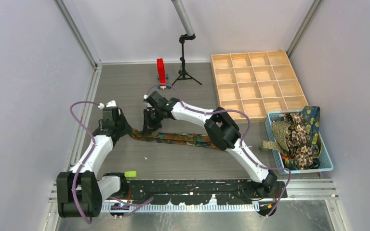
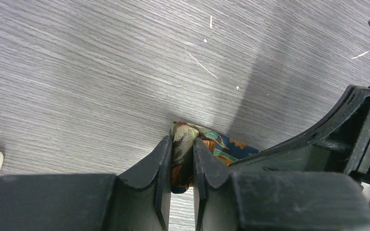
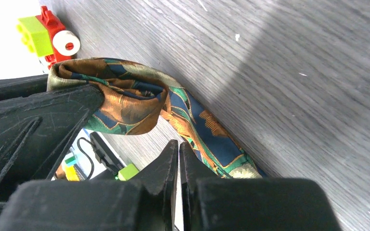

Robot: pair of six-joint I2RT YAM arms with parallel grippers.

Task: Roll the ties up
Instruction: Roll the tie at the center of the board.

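One tie (image 1: 183,138), navy with orange and teal paisley, lies stretched left to right across the middle of the table. My left gripper (image 1: 127,129) is at its left end, shut on the folded end of the fabric (image 2: 183,139) between its fingers (image 2: 161,159). My right gripper (image 1: 149,126) is just to the right of it, low over the tie. In the right wrist view its jaws (image 3: 178,144) are shut with nothing between them, and the tie (image 3: 125,101) curls past their tips. More ties (image 1: 298,134) are heaped in the basket.
A light blue basket (image 1: 327,163) stands at the right edge. A wooden compartment tray (image 1: 255,82) is at the back right. A red block stand (image 1: 161,72) and a small tripod (image 1: 183,72) are at the back. A green brick (image 1: 130,173) lies near the front.
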